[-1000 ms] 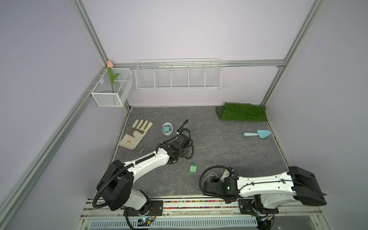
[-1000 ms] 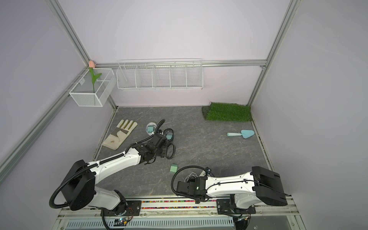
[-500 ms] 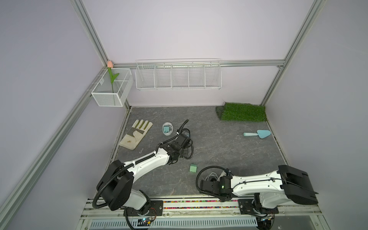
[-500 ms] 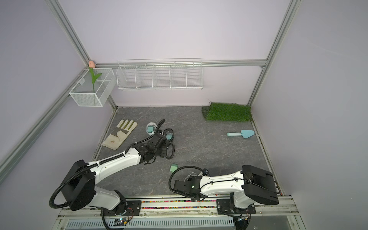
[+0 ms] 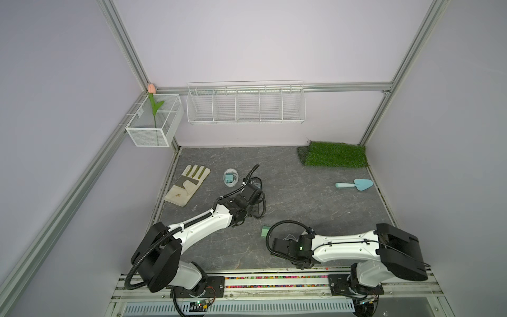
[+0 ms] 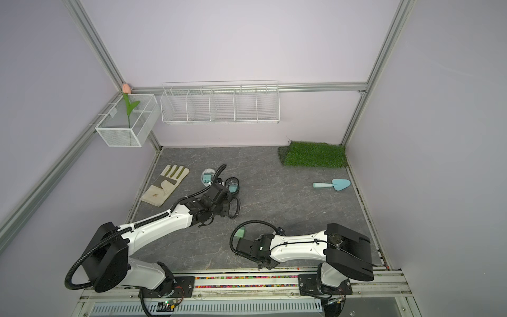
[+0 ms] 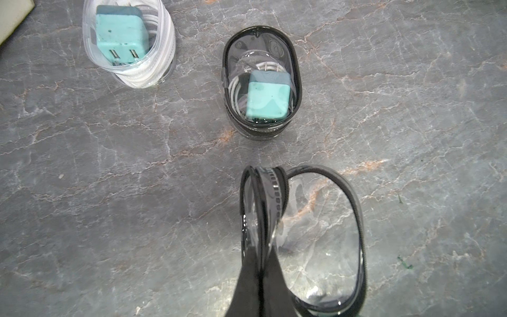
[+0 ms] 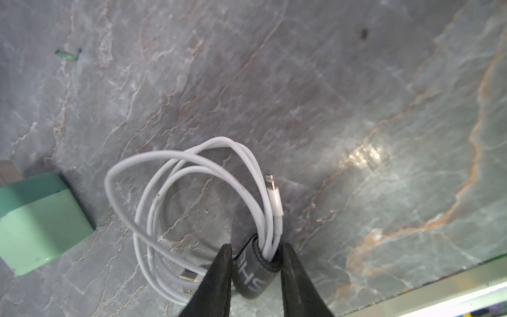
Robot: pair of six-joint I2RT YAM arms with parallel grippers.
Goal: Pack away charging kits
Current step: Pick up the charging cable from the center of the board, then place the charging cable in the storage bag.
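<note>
Grey marbled tabletop (image 5: 301, 192) fills a lilac-walled booth, and two white-and-black robot arms reach in from the near edge.

Near the front centre, the right gripper (image 8: 255, 252) has its two black jaws closing on either side of a dark fabric strap (image 8: 252, 277). The strap binds a white coiled cable (image 8: 264, 219), and the coil lies flat on the stone. Just to the left of the coil, apart from it, sits a loose mint-green square charger block (image 8: 41, 222).

Farther back and to the left, the left gripper (image 7: 259, 263) is fully closed. It pinches the wall of an empty clear oval pouch with a black zip rim (image 7: 356, 219) and holds its mouth open. Beyond that pouch stands a second black-rimmed clear pouch (image 7: 297, 74), with a teal charger (image 7: 267, 98) and a white cable inside. To its left, a white-rimmed clear pouch (image 7: 164, 55) holds another teal charger (image 7: 120, 30).

Over the last second the right arm has lowered a little and its jaws have narrowed onto the strap. The left arm has not moved.

Two kits look packed. The grip on the third cable is not yet made. The likely next step is to carry the cable to the open pouch, then fetch the loose block.
</note>
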